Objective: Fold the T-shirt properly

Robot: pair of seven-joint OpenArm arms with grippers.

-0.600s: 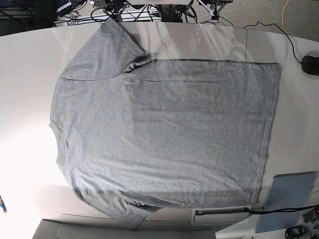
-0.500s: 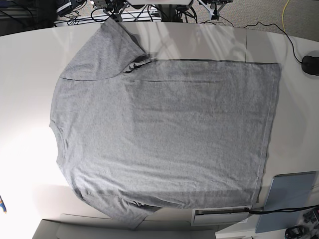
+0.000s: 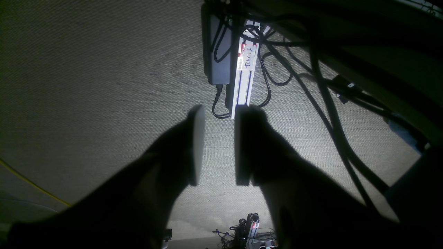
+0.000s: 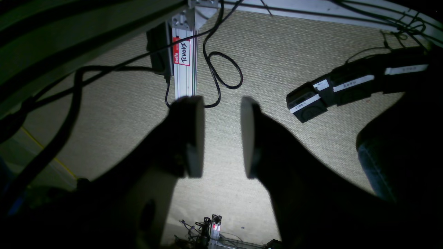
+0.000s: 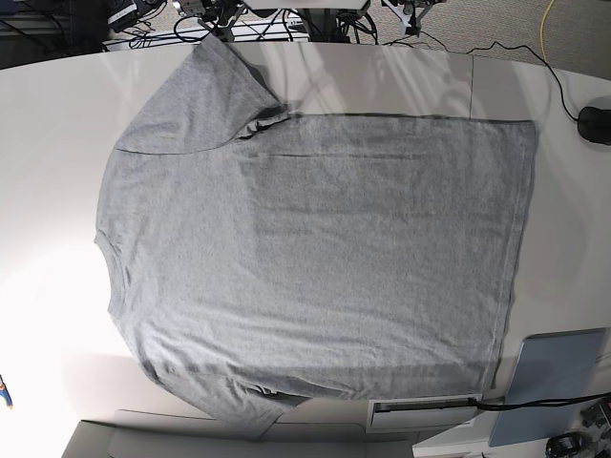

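The heather-grey T-shirt (image 5: 315,258) lies spread flat on the white table (image 5: 48,143) in the base view, neck side to the left, hem to the right, one sleeve (image 5: 196,95) at the top left. No lettering shows on the shirt. Neither gripper shows in the base view. In the left wrist view my left gripper (image 3: 217,145) is open and empty, hanging over the carpet below the table. In the right wrist view my right gripper (image 4: 221,136) is open and empty, also over the carpet. The shirt is out of both wrist views.
A black mouse-like object (image 5: 596,124) sits at the table's right edge. A grey-blue pad (image 5: 554,382) lies at the lower right, a white box (image 5: 425,415) by the front edge. Aluminium frame legs (image 4: 185,69) and cables (image 3: 277,62) hang under the table.
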